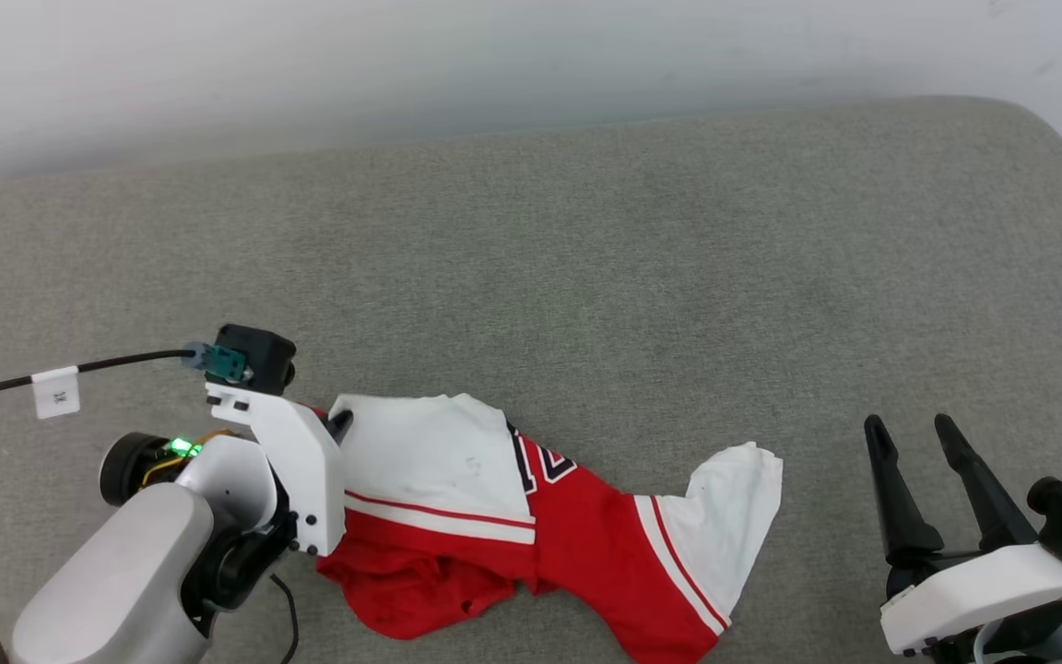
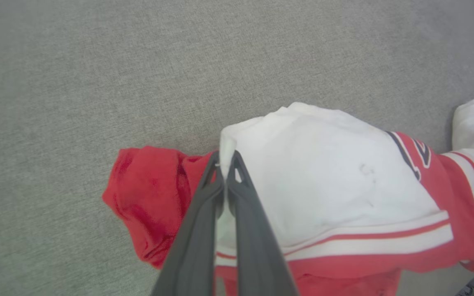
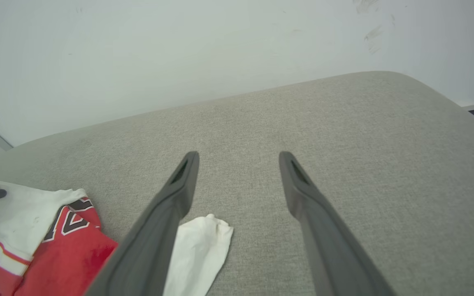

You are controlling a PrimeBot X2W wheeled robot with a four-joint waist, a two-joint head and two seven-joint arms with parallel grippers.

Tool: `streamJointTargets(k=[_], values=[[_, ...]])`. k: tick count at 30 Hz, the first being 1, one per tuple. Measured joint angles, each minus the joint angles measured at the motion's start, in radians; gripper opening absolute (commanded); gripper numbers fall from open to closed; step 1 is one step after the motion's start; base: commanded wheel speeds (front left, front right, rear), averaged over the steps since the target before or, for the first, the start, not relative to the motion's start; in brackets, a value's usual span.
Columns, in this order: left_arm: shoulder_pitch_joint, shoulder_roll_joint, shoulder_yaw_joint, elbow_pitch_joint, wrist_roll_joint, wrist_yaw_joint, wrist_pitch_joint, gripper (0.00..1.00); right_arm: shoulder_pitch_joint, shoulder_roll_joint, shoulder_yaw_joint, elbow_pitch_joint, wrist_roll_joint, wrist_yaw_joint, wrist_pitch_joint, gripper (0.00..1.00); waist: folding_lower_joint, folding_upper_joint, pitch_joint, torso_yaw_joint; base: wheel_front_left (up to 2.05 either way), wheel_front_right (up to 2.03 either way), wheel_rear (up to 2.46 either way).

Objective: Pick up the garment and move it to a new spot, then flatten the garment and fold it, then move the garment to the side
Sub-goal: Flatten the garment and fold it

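Observation:
The garment (image 1: 577, 539), a red shirt with white sleeves and striped trim, lies crumpled on the grey padded surface (image 1: 586, 277) near its front edge. My left gripper (image 2: 225, 161) is shut on the edge of one white sleeve (image 2: 323, 164), the cloth pinched between its two dark fingers. In the head view the left gripper (image 1: 339, 422) sits at the garment's left end. My right gripper (image 1: 911, 426) stands open over bare fabric to the right of the garment, apart from the other white sleeve (image 3: 198, 250). The right gripper (image 3: 239, 158) has nothing between its fingers.
A white wall (image 1: 494, 55) runs behind the grey surface. The surface's rounded right corner (image 1: 1061, 148) drops off at the far right. A black cable with a white tag (image 1: 56, 392) trails left from my left wrist.

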Motion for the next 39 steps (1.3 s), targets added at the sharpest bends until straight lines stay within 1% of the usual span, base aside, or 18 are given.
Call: streamJointTargets(k=[2, 5, 7, 9, 12, 16, 20, 21, 22, 23, 24, 25, 27, 30, 34, 37, 39], values=[[-0.004, 0.000, 0.009, -0.010, 0.005, 0.008, -0.023, 0.00, 0.000, 0.000, -0.008, 0.002, 0.000, 0.000, 0.000, 1.00, 0.0000, 0.0000, -0.004, 0.007, 0.00, 0.00, 0.00], [0.000, 0.006, 0.036, -0.039, 0.016, 0.033, -0.072, 0.00, 0.000, 0.000, -0.015, 0.003, 0.000, 0.000, 0.000, 1.00, 0.0000, 0.0000, -0.012, 0.023, 0.00, 0.00, 0.00], [0.019, 0.018, 0.070, -0.065, 0.022, 0.070, -0.121, 0.00, 0.001, 0.000, -0.017, 0.002, 0.000, 0.000, 0.000, 1.00, 0.0000, 0.0000, -0.019, 0.034, 0.00, 0.00, 0.00], [0.063, 0.032, 0.114, -0.097, 0.021, 0.119, -0.172, 0.00, 0.002, 0.000, -0.021, 0.001, -0.001, 0.000, 0.001, 1.00, 0.0000, 0.0000, -0.025, 0.045, 0.00, 0.00, 0.00], [0.168, 0.051, 0.177, -0.138, -0.006, 0.184, -0.234, 0.00, 0.003, 0.000, -0.025, -0.002, -0.004, 0.000, 0.002, 1.00, 0.0000, 0.0000, -0.032, 0.058, 0.00, 0.00, 0.00], [0.339, 0.053, 0.243, -0.148, -0.068, 0.243, -0.290, 0.00, 0.006, 0.000, -0.031, -0.006, -0.004, 0.000, 0.003, 1.00, 0.0000, 0.0000, -0.030, 0.073, 0.00, 0.00, 0.00], [0.454, 0.008, 0.278, -0.111, -0.138, 0.260, -0.326, 0.00, 0.006, 0.000, -0.034, -0.005, -0.005, 0.000, 0.005, 1.00, 0.0000, 0.0000, -0.027, 0.083, 0.00, 0.00, 0.00], [0.472, -0.008, 0.281, -0.097, -0.154, 0.259, -0.329, 0.00, 0.006, 0.000, -0.034, -0.005, -0.005, 0.000, 0.006, 1.00, 0.0000, 0.0000, -0.026, 0.084, 0.00, 0.00, 0.00], [0.484, -0.018, 0.278, -0.079, -0.165, 0.250, -0.329, 0.00, 0.005, 0.000, -0.033, -0.005, -0.005, 0.000, 0.006, 1.00, 0.0000, 0.0000, -0.025, 0.085, 0.00, 0.00, 0.00], [0.490, -0.029, 0.277, -0.061, -0.174, 0.240, -0.331, 0.23, 0.004, 0.000, -0.034, -0.004, -0.006, 0.000, 0.010, 1.00, -0.0001, 0.0000, -0.025, 0.086, 0.00, 0.00, 0.00], [0.491, -0.040, 0.272, -0.047, -0.181, 0.231, -0.332, 0.82, 0.003, 0.000, -0.034, -0.003, -0.008, 0.000, 0.012, 1.00, 0.0000, 0.0000, -0.027, 0.086, 0.00, 0.00, 0.00], [0.490, -0.044, 0.269, -0.036, -0.179, 0.222, -0.341, 1.00, 0.003, 0.000, -0.035, -0.003, -0.012, 0.000, 0.012, 1.00, 0.0000, 0.0000, -0.029, 0.086, 0.00, 0.00, 0.00], [0.481, -0.053, 0.265, -0.023, -0.166, 0.216, -0.370, 1.00, 0.003, 0.000, -0.042, -0.002, -0.015, 0.000, 0.014, 1.00, 0.0000, 0.0000, -0.035, 0.088, 0.00, 0.00, 0.00], [0.450, -0.060, 0.268, -0.001, -0.115, 0.209, -0.455, 1.00, 0.003, 0.000, -0.046, -0.002, -0.017, 0.000, 0.021, 1.00, 0.0000, 0.0000, -0.047, 0.089, 0.00, 0.00, 0.00], [0.426, -0.064, 0.259, -0.006, -0.046, 0.202, -0.561, 1.00, 0.007, 0.000, -0.054, -0.001, -0.023, 0.000, 0.024, 1.00, 0.0000, 0.0000, -0.068, 0.087, 0.00, 0.00, 0.00], [0.414, -0.062, 0.242, -0.023, 0.006, 0.216, -0.600, 1.00, 0.017, 0.000, -0.056, -0.001, -0.023, 0.000, 0.031, 1.00, -0.0001, 0.0000, -0.086, 0.083, 0.00, 0.00, 0.00], [0.410, -0.057, 0.216, -0.042, 0.031, 0.219, -0.593, 1.00, 0.023, 0.000, -0.058, -0.001, -0.025, 0.000, 0.032, 1.00, -0.0001, 0.0000, -0.098, 0.080, 0.00, 0.00, 0.00]])
